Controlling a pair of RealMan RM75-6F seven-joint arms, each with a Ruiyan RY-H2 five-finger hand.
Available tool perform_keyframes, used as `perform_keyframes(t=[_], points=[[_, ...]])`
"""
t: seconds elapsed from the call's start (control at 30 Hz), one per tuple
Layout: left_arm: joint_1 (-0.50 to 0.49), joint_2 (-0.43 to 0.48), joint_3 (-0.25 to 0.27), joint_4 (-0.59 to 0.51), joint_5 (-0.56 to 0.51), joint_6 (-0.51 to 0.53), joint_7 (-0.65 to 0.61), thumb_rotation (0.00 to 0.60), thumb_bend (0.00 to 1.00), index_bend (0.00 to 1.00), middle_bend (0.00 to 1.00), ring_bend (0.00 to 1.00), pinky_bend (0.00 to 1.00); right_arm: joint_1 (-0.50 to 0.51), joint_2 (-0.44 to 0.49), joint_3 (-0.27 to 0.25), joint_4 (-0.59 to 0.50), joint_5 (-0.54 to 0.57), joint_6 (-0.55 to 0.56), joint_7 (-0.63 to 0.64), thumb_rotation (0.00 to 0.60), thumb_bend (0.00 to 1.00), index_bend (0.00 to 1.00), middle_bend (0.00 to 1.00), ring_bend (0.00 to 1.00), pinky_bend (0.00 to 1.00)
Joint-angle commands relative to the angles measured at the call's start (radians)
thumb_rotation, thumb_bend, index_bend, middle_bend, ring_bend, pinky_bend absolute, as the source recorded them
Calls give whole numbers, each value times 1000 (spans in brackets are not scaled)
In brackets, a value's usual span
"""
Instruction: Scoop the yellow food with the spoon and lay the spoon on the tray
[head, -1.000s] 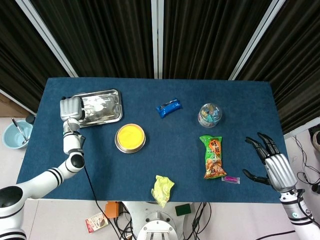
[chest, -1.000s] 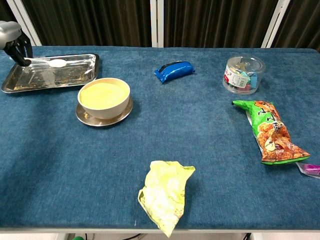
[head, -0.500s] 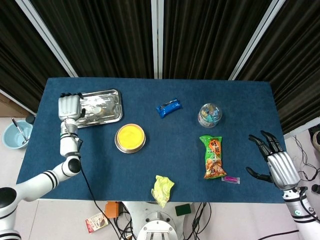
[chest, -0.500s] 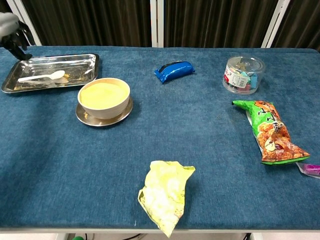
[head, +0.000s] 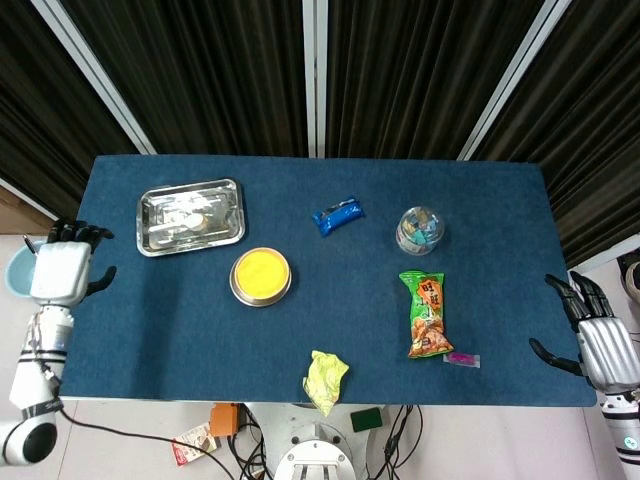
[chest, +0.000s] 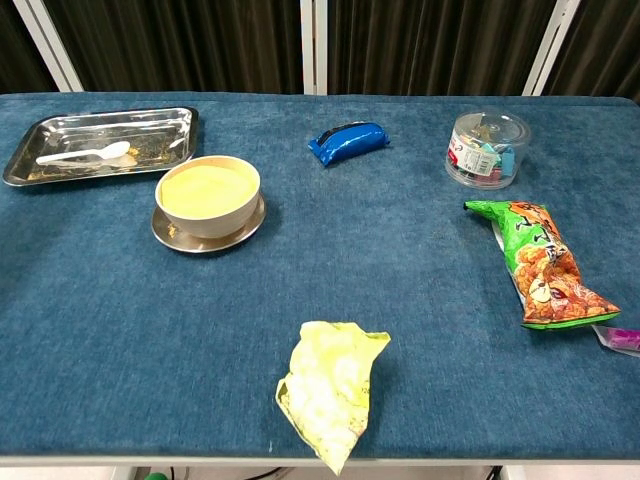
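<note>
The left hand (head: 60, 272) hung off the counter's (head: 330, 330) left edge, fingers spread and holding nothing, well apart from the tray (head: 229, 232). That tray sat near the back left corner, and the spoon (chest: 85, 155) lay inside it, bowl toward the right, touched by neither hand. Just in front and to the right stood the bowl of yellow food (chest: 207, 190) on its saucer. A wide bare stretch of blue cloth ran across the middle, broken only by the blue packet (head: 337, 215) toward the back and the crumpled yellow wrapper (head: 325, 379) at the front edge. Further right came the clear tub (head: 419, 229) and the green snack bag (head: 427, 313). The right hand (head: 604, 347) sat beyond the right edge, fingers apart and empty.
</note>
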Motion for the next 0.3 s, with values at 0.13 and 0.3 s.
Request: perform_keyframes(t=[0.13,0.3], points=[[214,51,155,-23,200,249,-77,600,204,289,246,138,104,-43,-36,-17,43,-17,49,21,600,234,73,128,0,46],[277,28,174,41,237,316,-98,600,204,289,244,138,103,-52,-48,-15,57,-31,65,23,600,234,73,129,0,44]])
